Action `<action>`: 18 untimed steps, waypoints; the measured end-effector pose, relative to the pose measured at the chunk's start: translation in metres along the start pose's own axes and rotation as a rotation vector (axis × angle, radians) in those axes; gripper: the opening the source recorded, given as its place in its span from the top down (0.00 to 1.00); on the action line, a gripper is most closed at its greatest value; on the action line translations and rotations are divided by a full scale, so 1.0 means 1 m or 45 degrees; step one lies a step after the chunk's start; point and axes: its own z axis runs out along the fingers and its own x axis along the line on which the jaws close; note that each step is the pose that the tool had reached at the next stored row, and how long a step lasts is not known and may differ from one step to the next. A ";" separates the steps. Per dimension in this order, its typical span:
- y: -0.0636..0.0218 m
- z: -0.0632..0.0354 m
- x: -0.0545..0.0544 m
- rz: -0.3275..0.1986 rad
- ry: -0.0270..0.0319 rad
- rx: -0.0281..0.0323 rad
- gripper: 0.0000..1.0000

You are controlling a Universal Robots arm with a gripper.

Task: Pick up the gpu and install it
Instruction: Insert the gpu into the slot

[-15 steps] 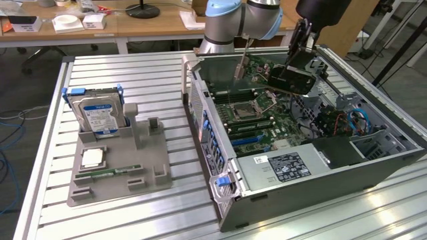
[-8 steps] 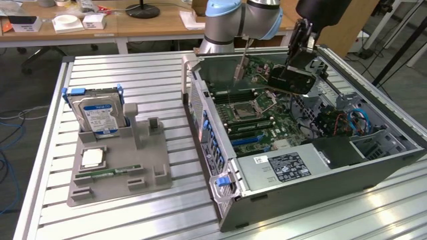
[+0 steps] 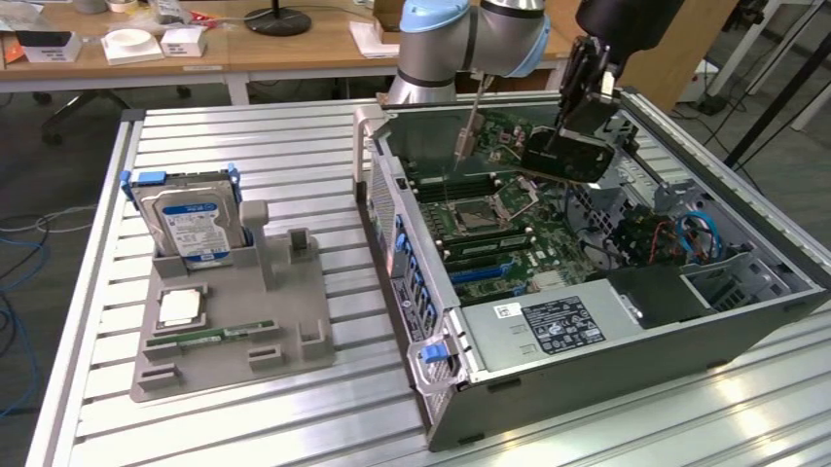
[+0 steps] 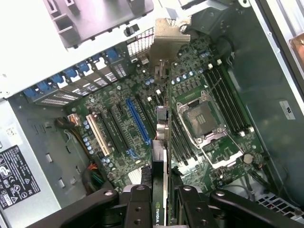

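Gripper: the black two-fingered gripper [image 3: 579, 119] on the pale blue and grey arm is hanging over the open computer case [image 3: 389, 209]; its jaws are pressing on both flat faces of the card.
Fingers: in the wrist view the black fingers [image 4: 137, 206] are squeezing the card's near end from either side.
Card: the slim near-black gpu [image 3: 566, 153] with its silver metal bracket is hanging in the air inside the case, above the green motherboard [image 3: 500, 229] and clear of it.
Wrist view: the gpu [image 4: 160, 159] is showing edge-on, lying between the long blue slot [image 4: 137, 121] and the square silver processor socket [image 4: 202, 118].
Tray: the grey moulded tray [image 3: 234, 336] is sitting on the slatted metal table [image 3: 260, 146], well apart from the gripper, carrying a silver hard drive [image 3: 195, 226] and a narrow green memory stick [image 3: 214, 338].
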 end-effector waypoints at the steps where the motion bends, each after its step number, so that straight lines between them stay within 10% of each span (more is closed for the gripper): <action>1: 0.0000 0.0000 0.000 -0.008 0.0007 -0.0001 0.74; 18: 0.0000 0.0000 0.000 -0.170 0.0121 -0.0030 0.74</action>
